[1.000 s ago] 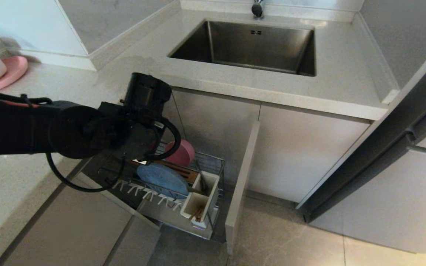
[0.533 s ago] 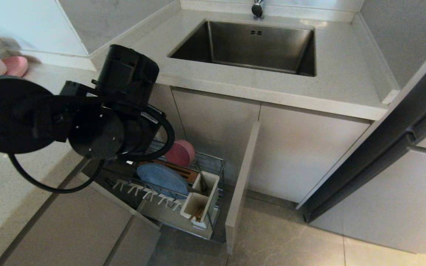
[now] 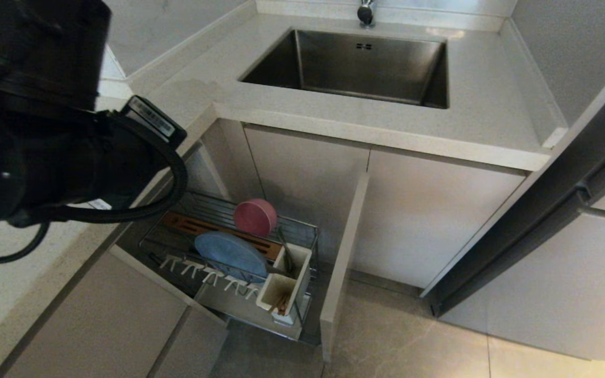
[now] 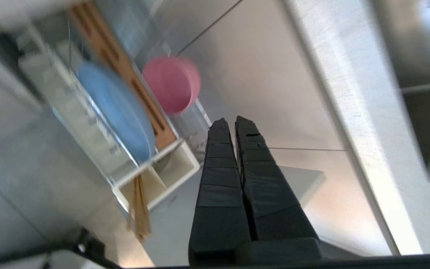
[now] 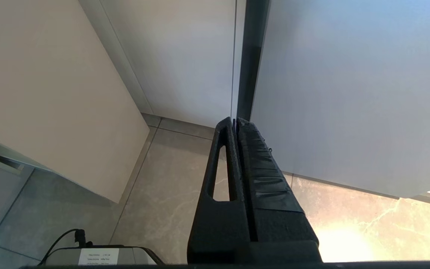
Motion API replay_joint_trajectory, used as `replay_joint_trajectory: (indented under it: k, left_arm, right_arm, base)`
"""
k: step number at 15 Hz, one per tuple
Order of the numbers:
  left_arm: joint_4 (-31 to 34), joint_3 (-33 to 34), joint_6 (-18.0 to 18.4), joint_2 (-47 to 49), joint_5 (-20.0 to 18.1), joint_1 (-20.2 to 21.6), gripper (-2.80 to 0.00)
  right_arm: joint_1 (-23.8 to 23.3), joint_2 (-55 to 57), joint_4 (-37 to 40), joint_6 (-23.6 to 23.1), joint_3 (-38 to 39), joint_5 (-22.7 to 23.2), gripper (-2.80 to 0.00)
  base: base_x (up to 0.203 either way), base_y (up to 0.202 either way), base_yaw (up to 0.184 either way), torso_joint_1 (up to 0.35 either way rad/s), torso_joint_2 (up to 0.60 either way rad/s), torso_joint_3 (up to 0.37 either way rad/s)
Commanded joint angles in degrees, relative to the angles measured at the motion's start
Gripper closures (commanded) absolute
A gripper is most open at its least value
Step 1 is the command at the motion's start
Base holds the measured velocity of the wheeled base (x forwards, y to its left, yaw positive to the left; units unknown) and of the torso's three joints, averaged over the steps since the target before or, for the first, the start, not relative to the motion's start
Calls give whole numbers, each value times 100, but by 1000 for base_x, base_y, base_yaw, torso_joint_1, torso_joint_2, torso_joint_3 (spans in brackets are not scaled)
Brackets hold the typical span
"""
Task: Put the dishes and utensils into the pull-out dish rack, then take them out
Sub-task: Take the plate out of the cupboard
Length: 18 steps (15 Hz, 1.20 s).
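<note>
The left gripper [image 4: 231,123] is closed and empty, high above the rack [image 3: 302,231], which holds the pink bowl [image 3: 255,217], blue plate [image 3: 230,255] and chopsticks [image 3: 282,303]. A hasty descent could knock the upright plate over.

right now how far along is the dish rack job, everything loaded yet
Loading looks done: the pink bowl and blue plate stand in the pull-out dish rack, and the chopsticks sit in its white utensil box. A slim utensil leans there too. Nothing is in hand: the left gripper is shut and empty above the rack, and the right gripper hangs shut well above the floor. Unloading is left.
</note>
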Motion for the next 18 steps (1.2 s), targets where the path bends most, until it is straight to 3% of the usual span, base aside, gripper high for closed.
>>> replay_joint_trajectory:
  k: [1,3,6,7,8,11,12,14,18]
  left_arm:
    - [0,7,267,-562,15,2,0]
    - [-9,9,851,-1025,-6,90,0]
    - [-10,23,1664,-1580,-83,621,0]
    - [-11,20,1962,-1797,-266,801,0]
    - [-11,19,2273,-2026,-571,989,0]
    - [4,59,3293,-2746,-2125,1951,0]
    - [6,85,3514,-2931,-2490,2238,0]
    - [7,188,3781,-3314,-3053,2787,0]
    - [1,863,4360,-4261,-3968,3350,0]
  right_arm:
    - [0,7,-2,0,0,-1,0]
    - [0,8,-2,0,0,-1,0]
    - [0,9,-2,0,0,-1,0]
    - [0,0,-2,0,0,-1,0]
    - [0,8,-2,0,0,-1,0]
    - [0,0,-2,0,0,-1,0]
    - [0,2,-2,0,0,-1,0]
    - [0,0,-2,0,0,-1,0]
    - [0,0,-2,0,0,-1,0]
  base:
    - [0,0,0,0,0,0]
    - [0,0,0,0,0,0]
    - [0,0,0,0,0,0]
    - [0,0,0,0,0,0]
    - [0,0,0,0,0,0]
    - [0,0,0,0,0,0]
    - [0,0,0,0,0,0]
    - [0,0,0,0,0,0]
    - [0,0,0,0,0,0]
